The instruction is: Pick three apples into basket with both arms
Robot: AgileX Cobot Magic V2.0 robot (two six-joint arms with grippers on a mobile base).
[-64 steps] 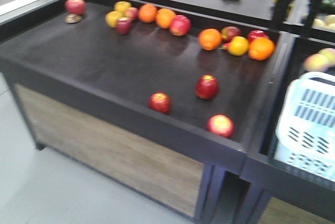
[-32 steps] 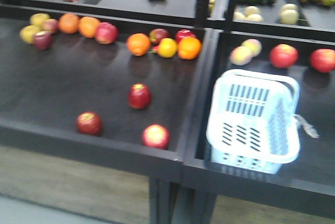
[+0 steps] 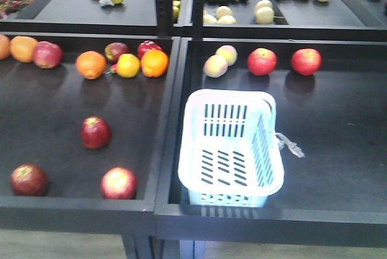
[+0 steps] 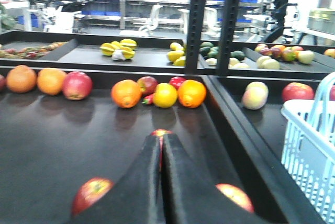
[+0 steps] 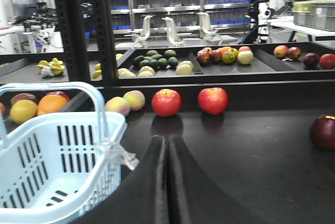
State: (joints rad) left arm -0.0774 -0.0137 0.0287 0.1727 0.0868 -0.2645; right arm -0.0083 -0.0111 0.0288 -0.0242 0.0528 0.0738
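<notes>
Both arms are idle: left gripper (image 4: 160, 143) and right gripper (image 5: 167, 145) each have jaws pressed together, holding nothing. The basket (image 3: 225, 120) sits empty in the right tray (image 3: 338, 138), just beside the divider (image 3: 172, 126). The apples (image 3: 118, 183) lie loose in the left tray (image 3: 42, 120): the middle apple (image 3: 95, 132) mid-tray, the other two near the front lip, all well apart from the basket.

Risks, judged from this: in the left wrist view the middle apple sits dead ahead of the closed fingertips, so an approach without opening first would likely shove it and roll it across the flat tray. Round fruit and a slick surface mean an off-centre pinch could squirt it out. Every transfer has to clear the raised divider and the upright handle (image 5: 52, 85); a low carry could clip either and tip or slide the light basket. Oranges (image 3: 91, 64) and other red fruit at the back rows invite a wrong pick. The right arm has the basket between it and the apples, so its reach looks awkward.

Versus the earlier front views, the whole scene has slid left. The basket was cut off at the right edge, then sat right of centre, and is now central. The apples have moved from centre to lower left but keep the same layout among themselves. The picture is also sharper now. The basket is empty throughout.
</notes>
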